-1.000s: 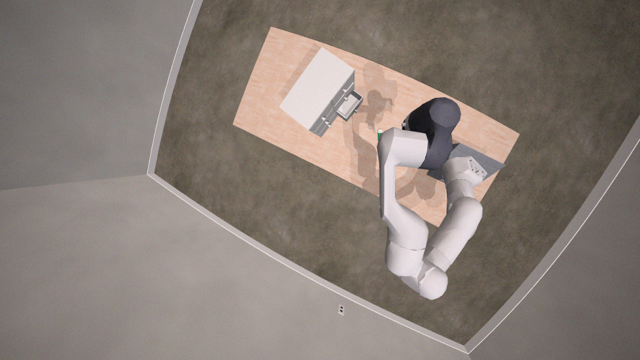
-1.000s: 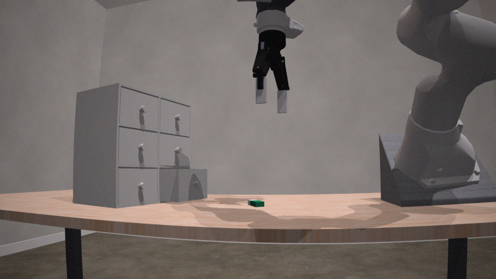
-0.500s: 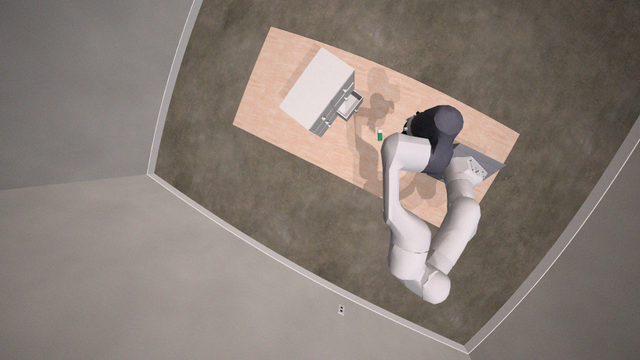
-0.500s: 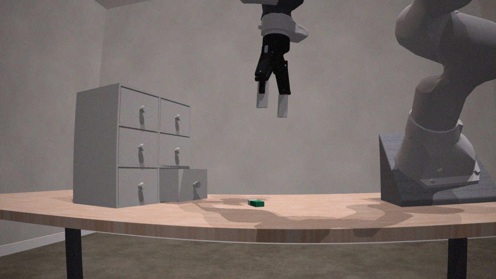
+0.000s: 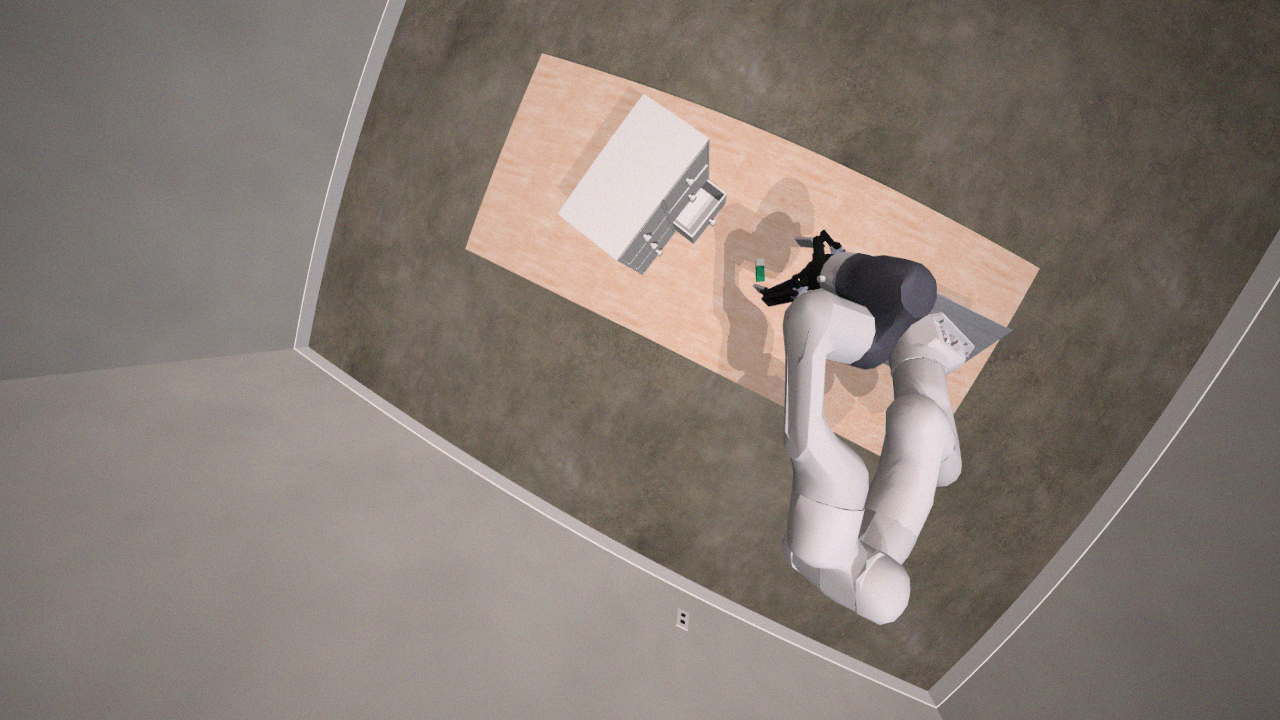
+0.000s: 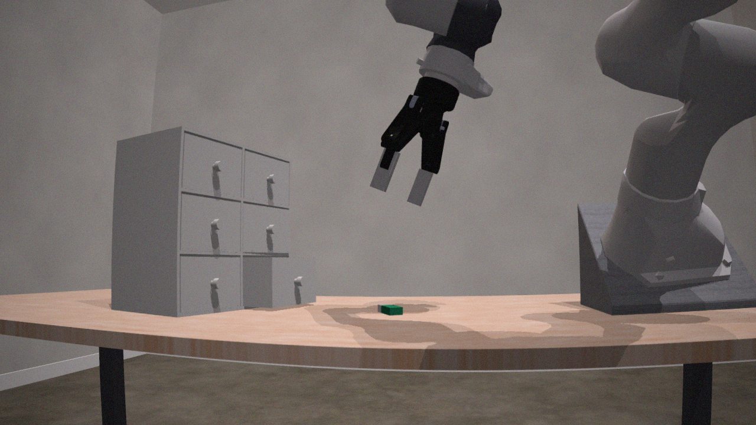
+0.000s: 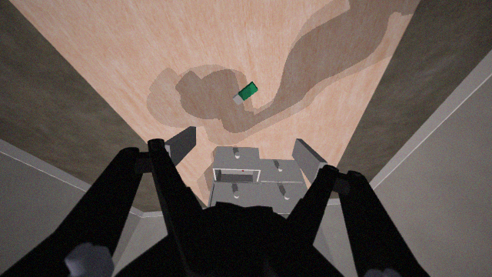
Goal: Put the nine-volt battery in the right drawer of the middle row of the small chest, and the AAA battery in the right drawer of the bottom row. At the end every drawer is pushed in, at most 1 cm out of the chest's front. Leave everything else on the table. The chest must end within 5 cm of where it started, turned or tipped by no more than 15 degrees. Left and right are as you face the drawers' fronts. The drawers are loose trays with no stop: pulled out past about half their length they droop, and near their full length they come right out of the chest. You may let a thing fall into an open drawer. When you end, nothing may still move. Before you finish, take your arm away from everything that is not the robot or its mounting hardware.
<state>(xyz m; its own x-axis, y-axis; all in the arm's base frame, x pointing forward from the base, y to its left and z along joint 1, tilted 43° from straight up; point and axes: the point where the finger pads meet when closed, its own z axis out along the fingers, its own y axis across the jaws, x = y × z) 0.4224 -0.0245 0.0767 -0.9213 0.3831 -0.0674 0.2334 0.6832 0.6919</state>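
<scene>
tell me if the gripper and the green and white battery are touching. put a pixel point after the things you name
Apart: the exterior view shows the gripper (image 5: 776, 265) (image 6: 395, 197) (image 7: 245, 141) high above the battery (image 5: 759, 271) (image 6: 393, 310) (image 7: 247, 91).

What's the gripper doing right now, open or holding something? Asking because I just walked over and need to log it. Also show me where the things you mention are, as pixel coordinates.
Gripper (image 5: 778, 265) (image 6: 400, 197) (image 7: 245, 141): open, holding nothing, raised above the table (image 5: 572, 268) (image 6: 475, 333) (image 7: 115, 46).

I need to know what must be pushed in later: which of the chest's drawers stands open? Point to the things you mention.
The bottom-row right drawer (image 5: 700, 214) (image 6: 296, 283) (image 7: 236, 156); it alone juts out from the chest's front.
</scene>
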